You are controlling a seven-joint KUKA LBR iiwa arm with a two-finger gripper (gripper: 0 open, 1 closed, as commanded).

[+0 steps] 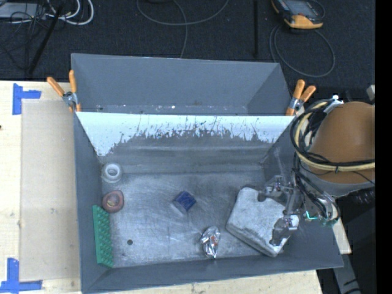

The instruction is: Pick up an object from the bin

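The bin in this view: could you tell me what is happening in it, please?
The gripper is low in the bin, at the right edge of a pale grey, sponge-like block lying on the floor. A blue cube, crumpled foil and a green strip lie apart to the left.

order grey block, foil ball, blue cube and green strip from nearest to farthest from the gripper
1. Grey block: right side, right at the gripper.
2. Foil ball: front middle.
3. Blue cube: centre of the floor.
4. Green strip: along the left wall.
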